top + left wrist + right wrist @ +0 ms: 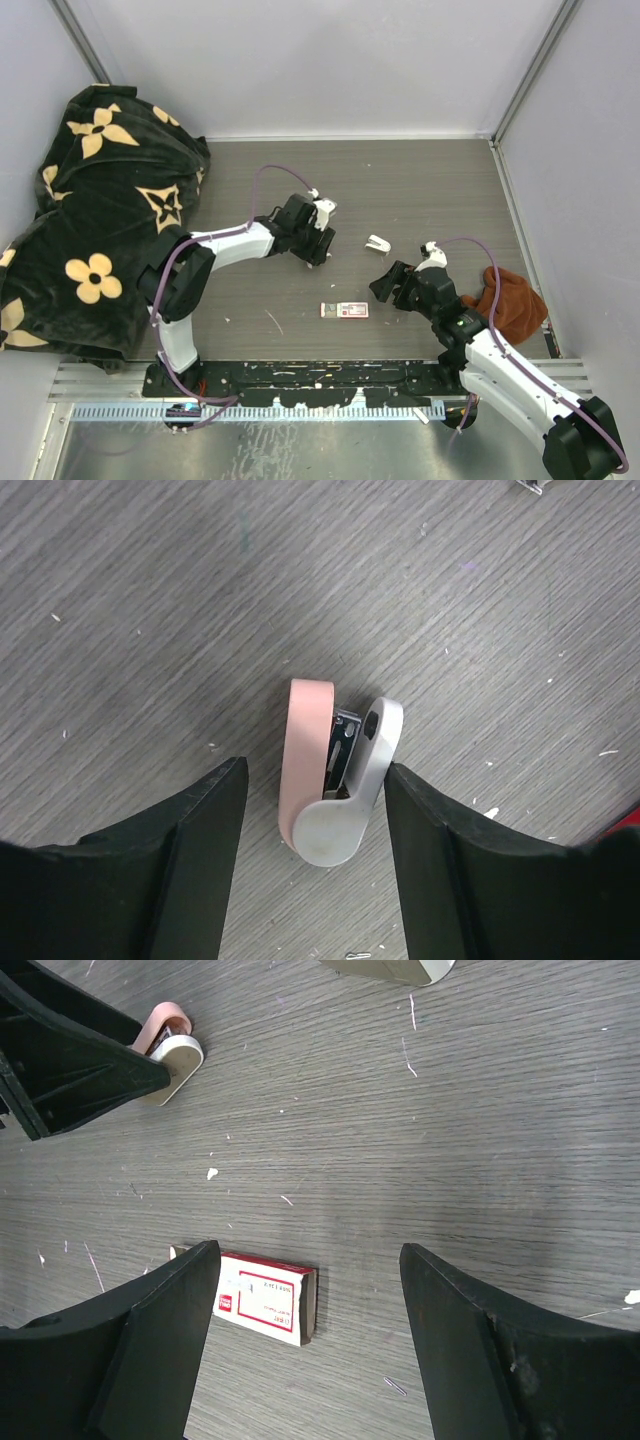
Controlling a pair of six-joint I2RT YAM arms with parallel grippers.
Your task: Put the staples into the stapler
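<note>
The small flat rectangular staple box with a red-and-white label (344, 310) is seen lying flat on the grey wood-grain counter (450, 190), near its front edge and between the 2 arms. No hand is touching it. From overhead, the box is found at about 8 o'clock from the right hand (305, 1260) and at about 5 o'clock from the left hand (312, 780), nearer to the right one.

The right hand is held wide open with nothing between its 2 black fingers (470, 1340). In the right wrist view the box is seen through the left side of the gap, with 1 end hidden behind the finger on the left side of that picture.

The left hand is also spread open, and the small pink-and-white stapler (335, 780) is straddled by its fingers. The stapler is opened, with its dark metal channel exposed between the pink and white parts. A clear gap is left beside the pink part; the white part lies just beside the other finger, and whether they touch cannot be told.

A second small white stapler (377, 243) is seen at about 11 o'clock from the right hand. A black blanket with tan flowers (100, 200) is heaped at the counter's 9 o'clock side, and a brown cloth (510, 300) is bunched at 3 o'clock.
</note>
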